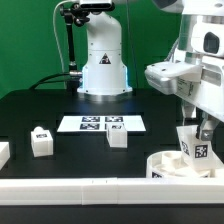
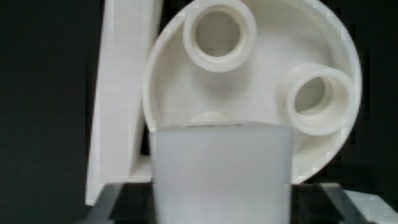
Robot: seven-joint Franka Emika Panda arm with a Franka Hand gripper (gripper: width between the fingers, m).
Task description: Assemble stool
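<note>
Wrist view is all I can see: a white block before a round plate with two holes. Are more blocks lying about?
Observer: Yes. One loose leg stands on the exterior view's left of the marker board, another leg just before its other end.
Visitor: Where is the arm fixed?
Observer: Its white base stands behind that board, at the far side of the black table.
Visitor: And where does the plate lie?
Observer: The seat lies at the near corner on the exterior view's right, beside the white rail.
</note>
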